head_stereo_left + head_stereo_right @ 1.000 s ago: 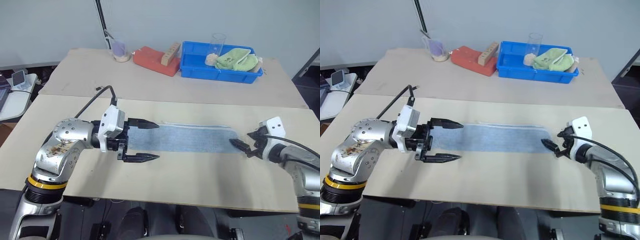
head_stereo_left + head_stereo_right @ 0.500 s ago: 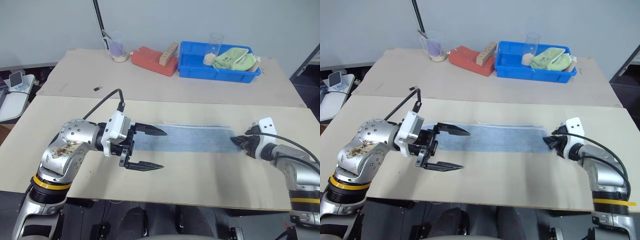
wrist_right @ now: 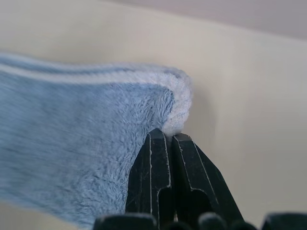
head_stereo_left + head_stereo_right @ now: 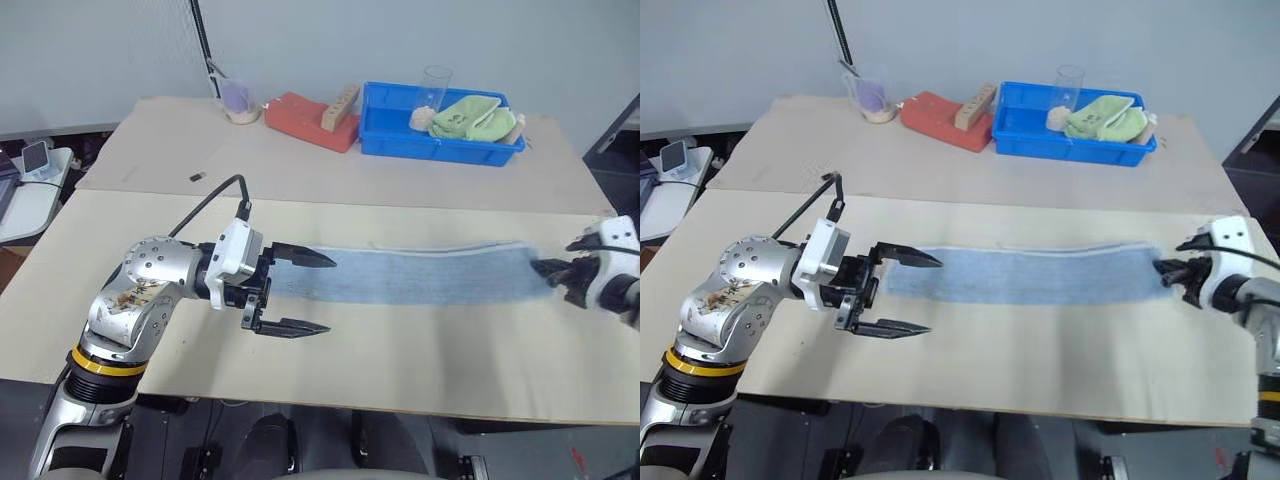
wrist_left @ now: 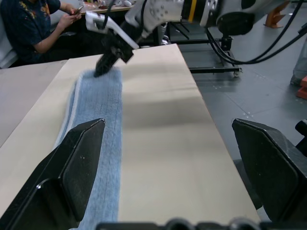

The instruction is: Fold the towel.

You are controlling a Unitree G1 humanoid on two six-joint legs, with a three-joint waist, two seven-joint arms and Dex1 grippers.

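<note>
The towel [image 4: 410, 274] is a long light blue strip with whitish edging, stretched left to right across the near table. My right gripper [image 4: 550, 270] is shut on its right end, which is lifted a little off the table. In the right wrist view the closed fingertips [image 3: 168, 140] pinch the towel's [image 3: 72, 139] white-edged end. My left gripper [image 4: 327, 295] is open and points right at the towel's left end, its far finger over the cloth and its near finger over bare table. The left wrist view looks down the towel [image 5: 98, 120] to the right gripper [image 5: 104, 64].
On the far table stand a blue bin [image 4: 385, 135] holding a lime-green cloth [image 4: 475, 118] and a clear glass [image 4: 435, 85], a red object [image 4: 300, 120] with a wooden block [image 4: 342, 105], and a cup [image 4: 237, 100]. A seated person [image 5: 29, 24] is beyond the table's right end.
My right gripper closed on the towel's right end and moved right and up, drawing the towel out longer. The left gripper stayed open in place.
</note>
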